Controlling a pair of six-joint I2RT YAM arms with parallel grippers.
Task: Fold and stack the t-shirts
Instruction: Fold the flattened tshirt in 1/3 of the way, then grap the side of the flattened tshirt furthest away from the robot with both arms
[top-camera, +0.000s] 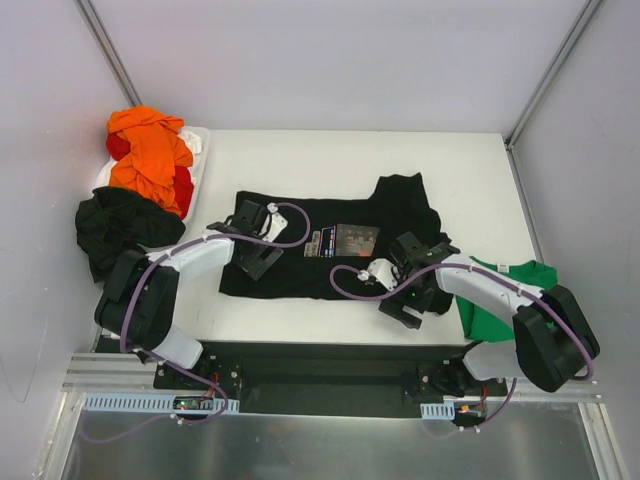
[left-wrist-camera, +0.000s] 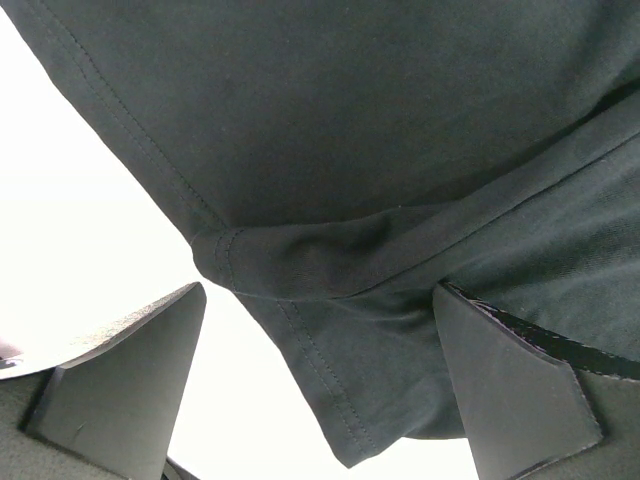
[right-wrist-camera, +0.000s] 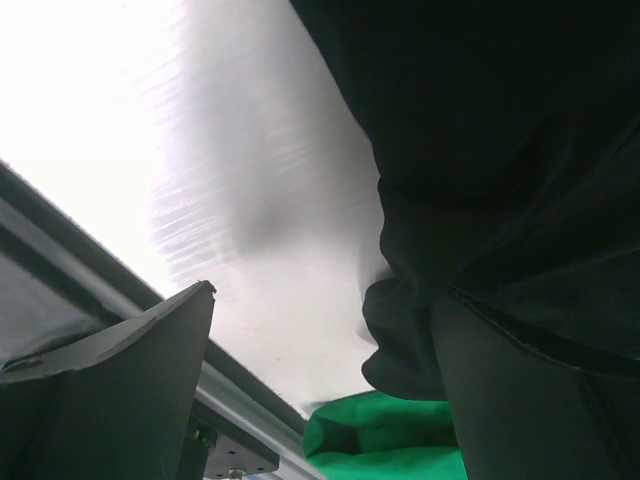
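Starting at the far left, the orange shirt (top-camera: 150, 150) and red shirt (top-camera: 183, 188) lie heaped in a white bin (top-camera: 200, 138), with a crumpled black shirt (top-camera: 120, 225) beside it; none looks folded yet. The left gripper (top-camera: 258, 240) hangs with jaws spread wide over the printed black shirt's (top-camera: 300, 280) stitched bottom hem, grasping nothing. That shirt lies flattened mid-table, soft matte knit, its rectangular chest print (top-camera: 345, 240) facing up, apparently mid-fold. The right gripper (top-camera: 408, 283), likewise released, hovers at its near right edge. The green shirt (top-camera: 495, 300) lies near right, seemingly folded.
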